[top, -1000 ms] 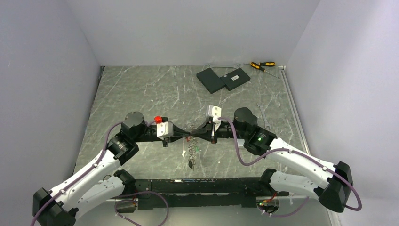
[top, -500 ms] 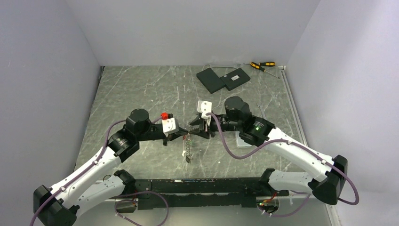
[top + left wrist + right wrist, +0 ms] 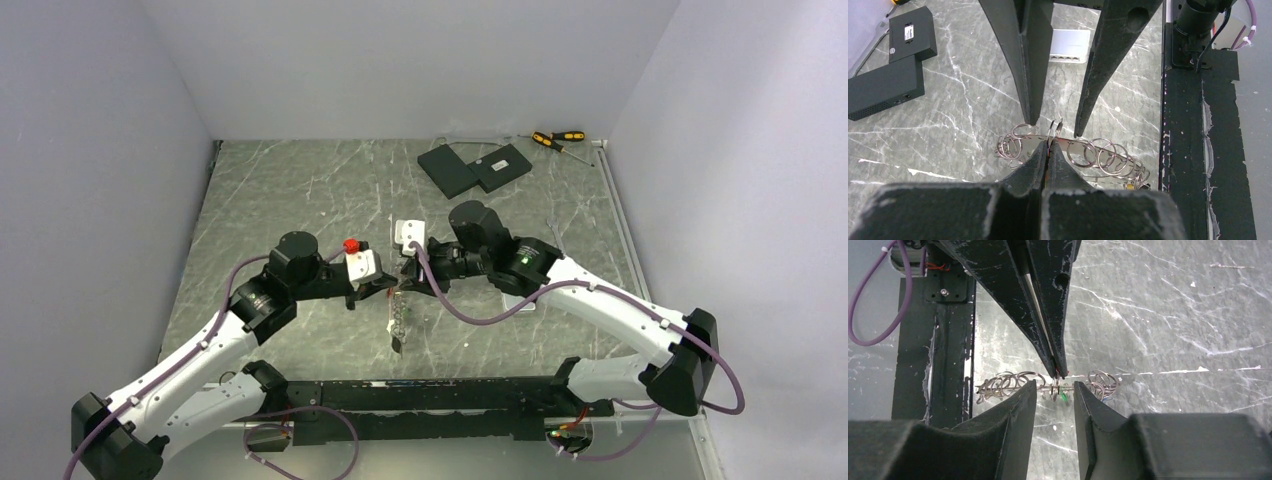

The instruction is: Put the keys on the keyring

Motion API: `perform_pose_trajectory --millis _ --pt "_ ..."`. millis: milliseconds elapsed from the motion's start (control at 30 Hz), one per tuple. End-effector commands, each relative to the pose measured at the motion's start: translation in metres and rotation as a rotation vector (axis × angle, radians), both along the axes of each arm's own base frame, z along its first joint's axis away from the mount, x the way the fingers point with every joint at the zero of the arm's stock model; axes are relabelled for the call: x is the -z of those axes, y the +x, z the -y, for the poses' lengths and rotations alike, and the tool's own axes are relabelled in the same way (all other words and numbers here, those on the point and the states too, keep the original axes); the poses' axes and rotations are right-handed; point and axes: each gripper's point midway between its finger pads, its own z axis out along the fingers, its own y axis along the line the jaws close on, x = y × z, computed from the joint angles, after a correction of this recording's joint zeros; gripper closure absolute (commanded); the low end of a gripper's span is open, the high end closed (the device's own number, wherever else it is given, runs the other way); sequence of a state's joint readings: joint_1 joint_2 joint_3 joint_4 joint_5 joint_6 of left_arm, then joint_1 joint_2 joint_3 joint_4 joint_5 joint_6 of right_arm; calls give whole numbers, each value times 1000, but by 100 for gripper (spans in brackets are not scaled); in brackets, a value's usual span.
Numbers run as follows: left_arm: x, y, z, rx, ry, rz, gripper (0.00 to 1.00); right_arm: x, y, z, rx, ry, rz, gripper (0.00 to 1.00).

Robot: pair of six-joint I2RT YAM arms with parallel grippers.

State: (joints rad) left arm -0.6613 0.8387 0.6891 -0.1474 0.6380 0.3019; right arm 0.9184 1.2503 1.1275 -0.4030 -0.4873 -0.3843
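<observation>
The keyring (image 3: 400, 318) hangs above the table, a thin metal band strung with several small wire rings (image 3: 1113, 156). My left gripper (image 3: 1050, 146) is shut on its rim at one upright wire ring, and a speck of red shows between the tips. In the right wrist view the left gripper (image 3: 1058, 371) comes in from above. My right gripper (image 3: 1054, 387) is open, one finger on each side of that spot, not touching the keyring (image 3: 1008, 382). Of the keys, a green head (image 3: 1063, 396) dangles between the right fingers and a yellow head (image 3: 1130, 186) hangs at the near end.
Two flat black slabs (image 3: 475, 167) lie at the back of the table, with yellow-and-black screwdrivers (image 3: 556, 139) beyond them. A white box (image 3: 1069, 45) sits on the marble behind the right gripper. The black base bar (image 3: 430, 395) runs along the near edge.
The right gripper has opened and turned, so its fingers now straddle the keyring at the left gripper's tips. The left gripper stayed shut and moved slightly left with the keyring.
</observation>
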Motion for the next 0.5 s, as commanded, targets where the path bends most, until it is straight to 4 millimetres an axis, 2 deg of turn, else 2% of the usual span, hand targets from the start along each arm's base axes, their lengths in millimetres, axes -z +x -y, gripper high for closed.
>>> perform_pose_trajectory --millis 0,300,467 --pt "-33 6 5 6 -59 89 100 -11 1 -7 -8 29 38 65" --pt "-34 5 5 11 -62 90 100 -4 2 -11 -8 8 42 69" --pt "-35 5 5 13 -62 92 100 -1 6 -13 7 0 53 82"
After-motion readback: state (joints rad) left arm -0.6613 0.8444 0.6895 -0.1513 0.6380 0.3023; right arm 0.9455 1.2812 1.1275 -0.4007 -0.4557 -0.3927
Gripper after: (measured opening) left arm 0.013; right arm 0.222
